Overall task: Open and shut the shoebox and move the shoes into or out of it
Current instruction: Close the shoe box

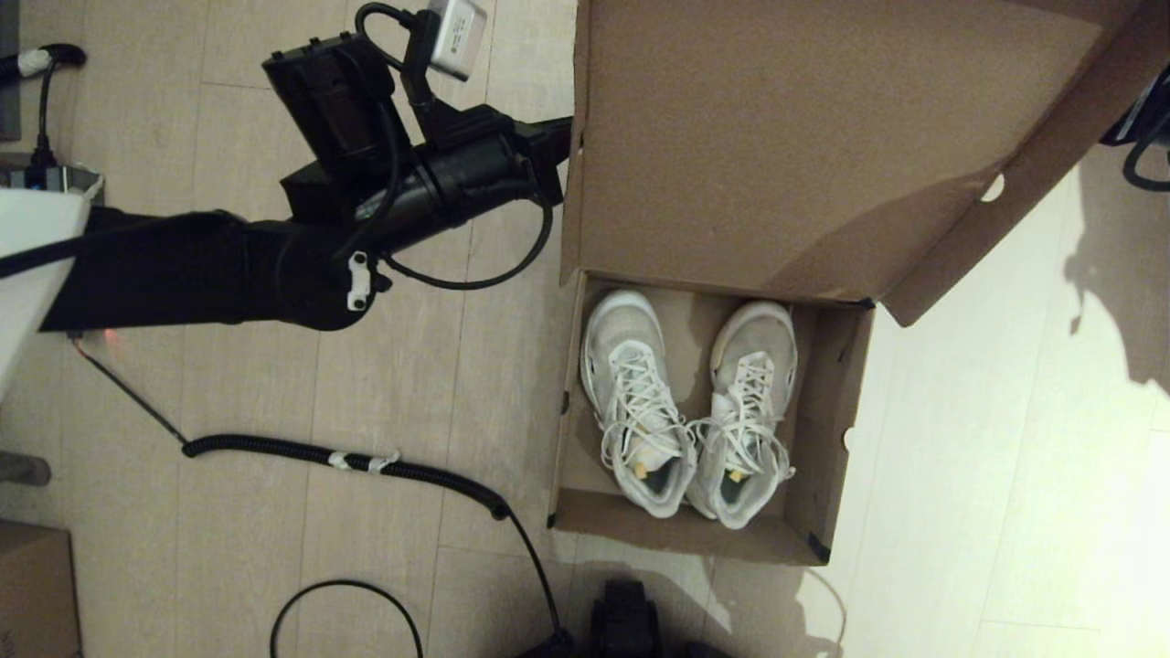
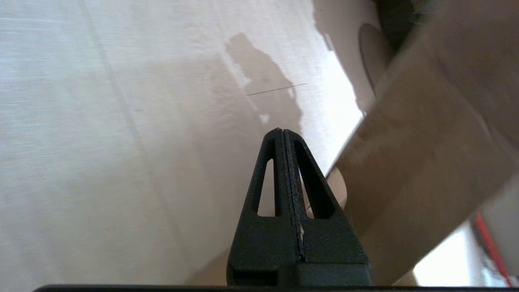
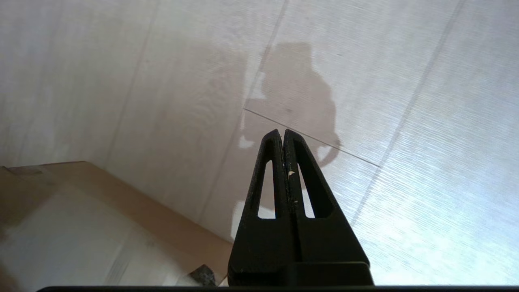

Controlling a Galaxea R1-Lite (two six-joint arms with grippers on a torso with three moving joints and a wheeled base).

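Both shoes [image 1: 690, 407] lie side by side inside the shoebox [image 1: 827, 439] on the floor [image 1: 274, 384], its lid standing open. Farther off, the left gripper [image 2: 282, 132], fingers pressed together, hangs beside the lid's edge. Beyond, the right gripper [image 3: 282, 132], fingers together too, hovers over bare floor.
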